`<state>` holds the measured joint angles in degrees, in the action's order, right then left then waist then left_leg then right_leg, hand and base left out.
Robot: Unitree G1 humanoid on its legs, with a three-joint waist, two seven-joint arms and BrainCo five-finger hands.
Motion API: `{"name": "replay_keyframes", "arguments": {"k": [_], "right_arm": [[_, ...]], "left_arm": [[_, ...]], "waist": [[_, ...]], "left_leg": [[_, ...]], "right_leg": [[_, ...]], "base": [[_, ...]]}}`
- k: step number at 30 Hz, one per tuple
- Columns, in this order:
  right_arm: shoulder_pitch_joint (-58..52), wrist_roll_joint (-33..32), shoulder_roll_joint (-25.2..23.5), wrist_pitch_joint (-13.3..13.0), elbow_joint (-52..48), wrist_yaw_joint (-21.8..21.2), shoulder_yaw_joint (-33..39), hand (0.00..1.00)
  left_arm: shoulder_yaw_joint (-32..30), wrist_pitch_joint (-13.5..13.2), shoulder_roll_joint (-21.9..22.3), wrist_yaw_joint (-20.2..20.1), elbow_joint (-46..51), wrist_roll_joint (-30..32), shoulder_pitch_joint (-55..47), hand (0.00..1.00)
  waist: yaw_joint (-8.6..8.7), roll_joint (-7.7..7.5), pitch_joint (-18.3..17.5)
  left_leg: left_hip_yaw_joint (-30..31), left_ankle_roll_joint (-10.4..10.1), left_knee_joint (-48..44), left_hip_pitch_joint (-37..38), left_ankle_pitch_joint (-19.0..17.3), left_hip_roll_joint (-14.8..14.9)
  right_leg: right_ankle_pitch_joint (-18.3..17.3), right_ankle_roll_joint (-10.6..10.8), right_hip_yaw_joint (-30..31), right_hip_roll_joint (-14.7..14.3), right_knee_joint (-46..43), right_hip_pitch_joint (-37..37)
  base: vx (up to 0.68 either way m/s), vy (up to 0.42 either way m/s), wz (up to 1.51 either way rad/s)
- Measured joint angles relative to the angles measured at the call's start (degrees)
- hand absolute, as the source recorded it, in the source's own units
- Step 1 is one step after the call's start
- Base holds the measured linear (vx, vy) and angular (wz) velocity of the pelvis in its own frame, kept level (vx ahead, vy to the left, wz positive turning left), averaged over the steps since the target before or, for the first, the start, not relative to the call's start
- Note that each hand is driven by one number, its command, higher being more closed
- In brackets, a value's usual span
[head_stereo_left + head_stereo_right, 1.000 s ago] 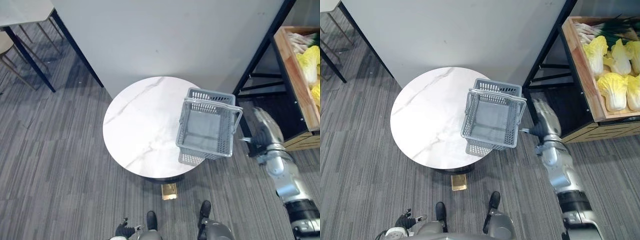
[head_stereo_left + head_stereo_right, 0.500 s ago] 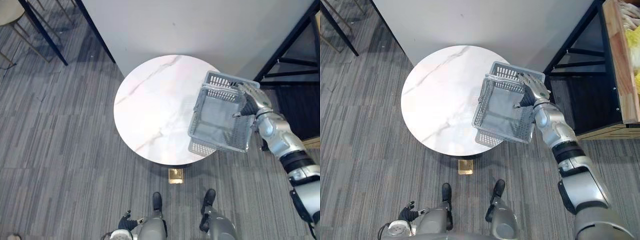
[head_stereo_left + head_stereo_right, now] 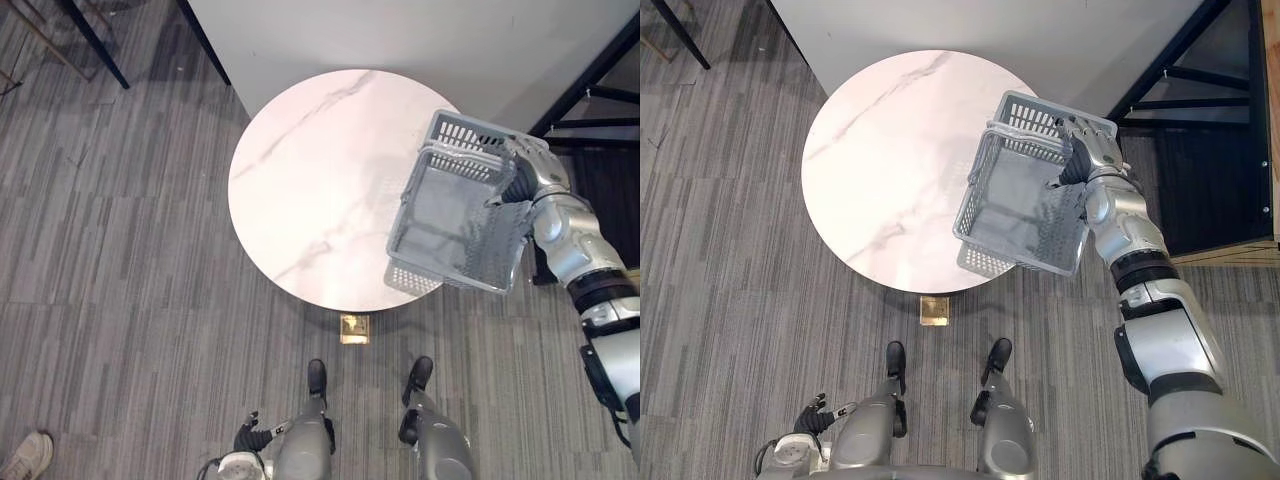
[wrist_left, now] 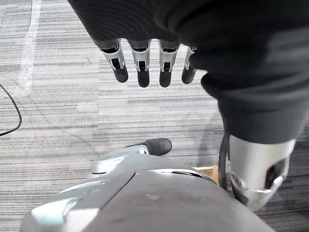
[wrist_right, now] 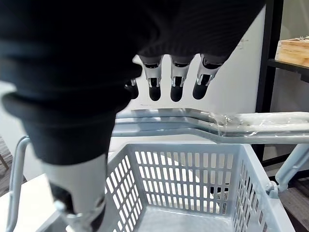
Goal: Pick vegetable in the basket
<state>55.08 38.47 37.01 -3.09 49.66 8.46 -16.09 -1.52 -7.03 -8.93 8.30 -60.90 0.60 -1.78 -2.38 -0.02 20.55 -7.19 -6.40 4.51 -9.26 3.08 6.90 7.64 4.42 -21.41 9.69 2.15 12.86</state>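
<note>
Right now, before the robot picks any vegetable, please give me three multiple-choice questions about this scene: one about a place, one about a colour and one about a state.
1. Where is the basket?
A) on the floor
B) at the right edge of the round table, partly past it
C) in the middle of the table

2. What colour is the basket?
A) red
B) green
C) grey

3. What is in the basket?
A) nothing
B) a cabbage
C) two bottles

Answers:
1 B: its right part reaches out past the table's rim.
2 C: its mesh walls and handles are grey.
3 A: its bare bottom shows, with nothing on it.
</note>
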Motion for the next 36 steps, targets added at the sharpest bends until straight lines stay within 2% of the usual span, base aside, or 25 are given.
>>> {"name": "replay_keyframes", "arguments": {"k": [9,10,21,36], "right_arm": [[1.7,0.0,0.7,0.3,4.4,0.3,0.6,0.0],[1.7,0.0,0.7,0.3,5.1,0.5,1.6,1.0],[3.4,0.0,2.7,0.4,7.6,1.0,2.8,1.0],[1.6,1.3,2.9,-0.8,7.2,0.8,1.9,1.0]], "left_arm": [[0.0,0.0,0.0,0.1,0.0,-0.5,0.4,0.0],[0.1,0.0,0.0,0.2,0.0,-0.5,0.4,0.0],[0.6,-0.1,-0.1,0.3,0.3,-0.5,0.5,0.0],[2.1,0.1,-0.3,0.4,0.5,-0.4,0.8,0.0]], "waist": [[0.02,-0.05,1.1],[0.03,-0.03,1.2],[0.26,-0.02,2.2],[-1.07,-0.06,2.5]], "left_leg": [[0.4,0.6,0.1,-1.7,0.4,-0.8],[0.6,0.7,0.3,-1.7,0.5,-0.9],[1.6,1.2,0.4,-2.7,0.9,-2.1],[1.8,1.3,0.4,-0.5,0.9,-2.0]], "right_leg": [[0.3,0.0,-0.1,0.7,0.0,1.5],[0.3,0.0,-0.1,0.7,0.0,1.5],[1.3,-0.1,0.0,1.7,0.9,1.8],[1.3,-0.1,0.0,1.7,0.9,-0.6]], "base": [[0.01,0.012,0.02],[0.03,0.019,0.05],[0.02,0.023,0.05],[0.01,0.003,0.0]]}}
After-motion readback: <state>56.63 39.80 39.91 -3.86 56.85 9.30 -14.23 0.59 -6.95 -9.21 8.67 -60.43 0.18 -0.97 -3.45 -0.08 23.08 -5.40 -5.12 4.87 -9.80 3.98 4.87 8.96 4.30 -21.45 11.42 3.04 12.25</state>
